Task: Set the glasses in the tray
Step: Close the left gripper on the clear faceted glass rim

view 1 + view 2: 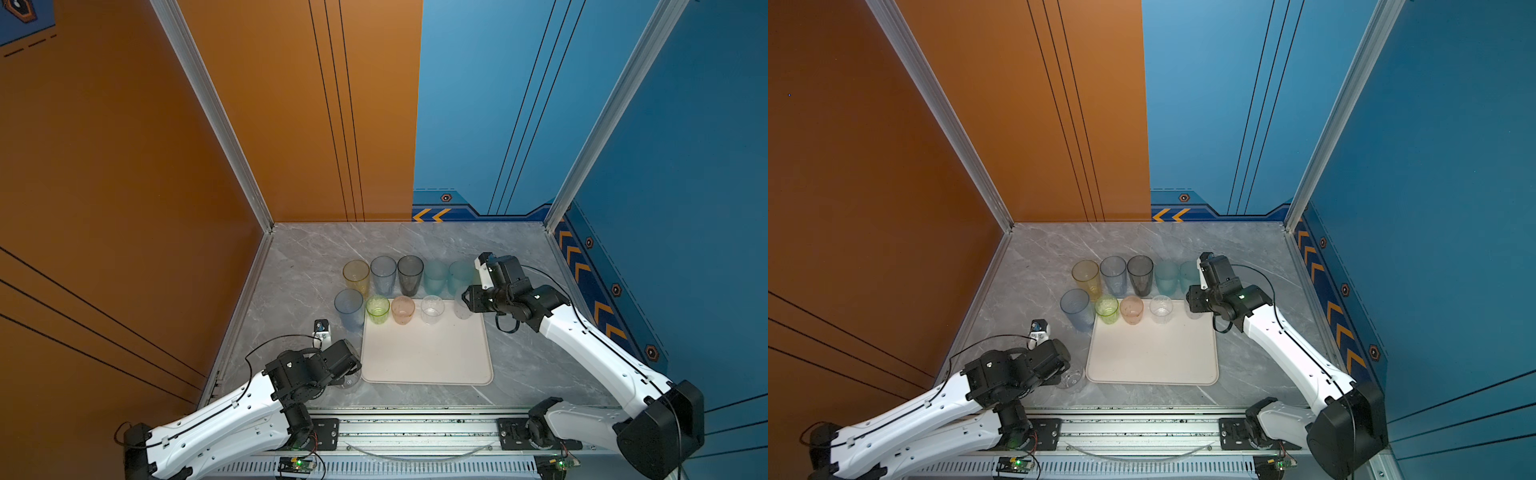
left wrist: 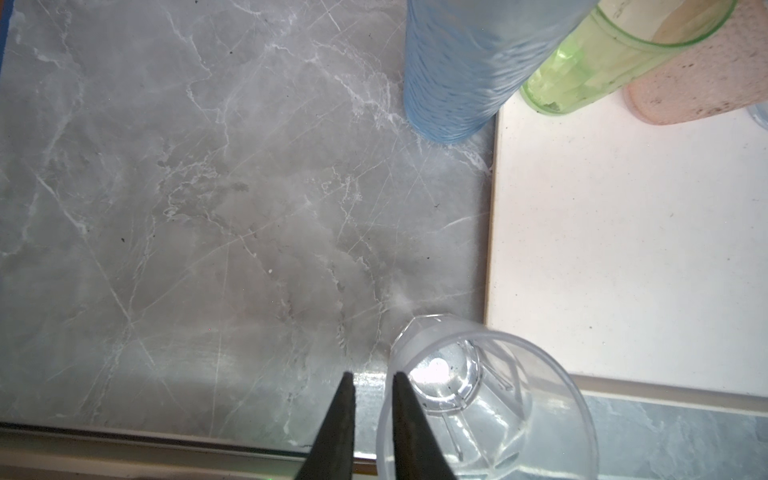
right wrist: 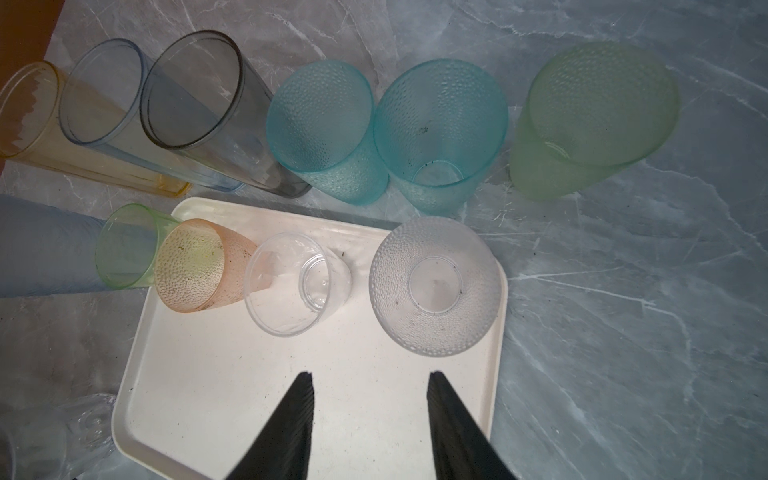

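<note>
**Left wrist view: left hand (image 2: 372,374) astride a clear glass (image 2: 486,399) at the corner of the tray (image 2: 623,249)**

Your left hand straddles the rim of the clear glass, one finger inside the mouth and one outside, the two close together. Whether they bite the wall cannot be told. The glass sits on the tabletop (image 1: 307,266) just beside the tray's near left corner, close to the tabletop's front edge. Your right hand (image 3: 370,376) hangs open and empty over the tray's far right corner, above a dimpled clear glass (image 3: 434,286).

Four glasses line the tray's far rim: a green glass (image 1: 377,309), a pink glass (image 1: 402,309), a short clear glass (image 1: 432,309) and the dimpled one. A back row of tall glasses (image 1: 410,274) and a tall blue glass (image 1: 348,307) stand on the tabletop outside it.

The step in hand looks like the pick. Pinch the thin wall firmly before you lift, because a smooth tumbler held by one side will likely swing. Raise it straight until its base clears the low rim, then carry it sideways into the near half of the tray, which lies bare. Keep off the tall blue glass farther along the tray's left side, and do not drag toward the front edge. The right hand is well apart, so that path looks free.
</note>
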